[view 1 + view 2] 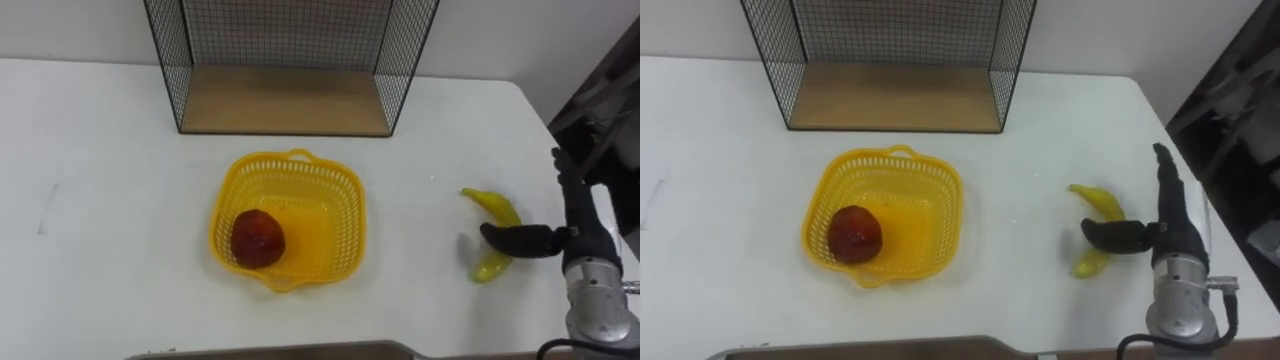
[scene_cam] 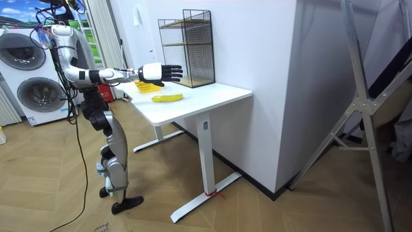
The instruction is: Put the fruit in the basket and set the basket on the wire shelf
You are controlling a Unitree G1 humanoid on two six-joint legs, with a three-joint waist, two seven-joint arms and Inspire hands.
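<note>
Right eye view: my right hand (image 1: 1173, 236) is open, fingers straight, thumb across the banana (image 1: 1099, 203) near the table's (image 1: 720, 150) right edge. A red apple (image 1: 854, 235) sits in the yellow basket (image 1: 941, 182) mid-table. Next I must close on the banana and lift.

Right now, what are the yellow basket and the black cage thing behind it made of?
The yellow slotted basket looks like moulded plastic, smooth and slightly glossy: one even colour, neat rows of slots. The black wire shelf seems thin metal rods, dark-coated, crossing in a fine grid. Its brown base board looks like matt wood or wood-look board; I can't tell which.
</note>
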